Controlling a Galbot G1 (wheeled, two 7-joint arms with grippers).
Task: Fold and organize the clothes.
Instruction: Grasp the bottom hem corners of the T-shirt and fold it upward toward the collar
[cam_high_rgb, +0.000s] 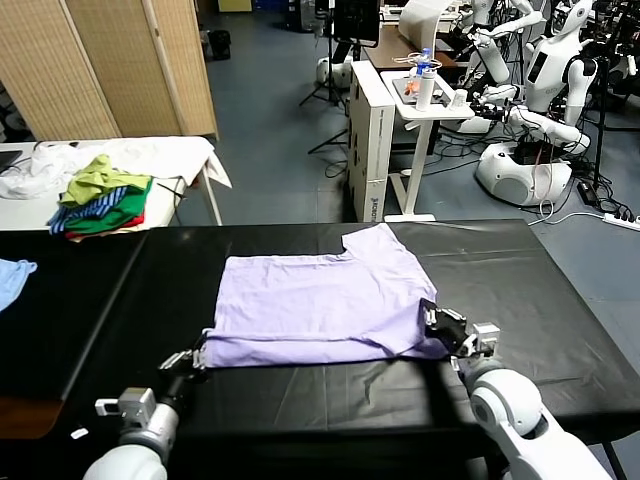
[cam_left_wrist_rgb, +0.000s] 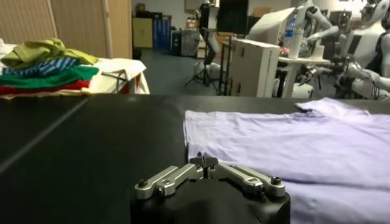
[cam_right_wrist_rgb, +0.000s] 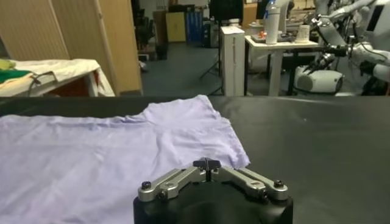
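Head view shows one pale lavender short-sleeved T-shirt of thin cloth (cam_high_rgb: 320, 305) lying flat near the middle of the black-covered table (cam_high_rgb: 520, 270), folded to a rough rectangle, with one sleeve reaching out toward 1 o'clock. No print shows on the upper face.

Two grippers are at work, one at each near corner of the shirt. The left gripper (cam_high_rgb: 196, 357) sits at the shirt's 7 o'clock corner, its tip touching the hem. In the left wrist view its linkage (cam_left_wrist_rgb: 207, 173) is drawn together to a point right at the cloth edge, so it looks closed, but whether cloth is pinched inside cannot be told. The right gripper (cam_high_rgb: 438, 322) rests at the shirt's 4 o'clock corner, lying over the cloth edge. The right wrist view shows its linkage (cam_right_wrist_rgb: 210, 176) likewise drawn to a point above the lavender cloth (cam_right_wrist_rgb: 116, 152), closed, and again a hold on the fabric cannot be confirmed.

At 10 o'clock from the shirt, on a separate white-draped side table (cam_high_rgb: 185, 155), lies one pile of green, yellow, striped and red clothes (cam_high_rgb: 100, 198). One light blue cloth (cam_high_rgb: 12, 278) lies at the black table's far left edge, at 9 o'clock. Toward 1 o'clock, well apart, a white stand (cam_high_rgb: 432, 125) carries one bottle (cam_high_rgb: 425, 75), with white robots (cam_high_rgb: 545, 110) behind it.
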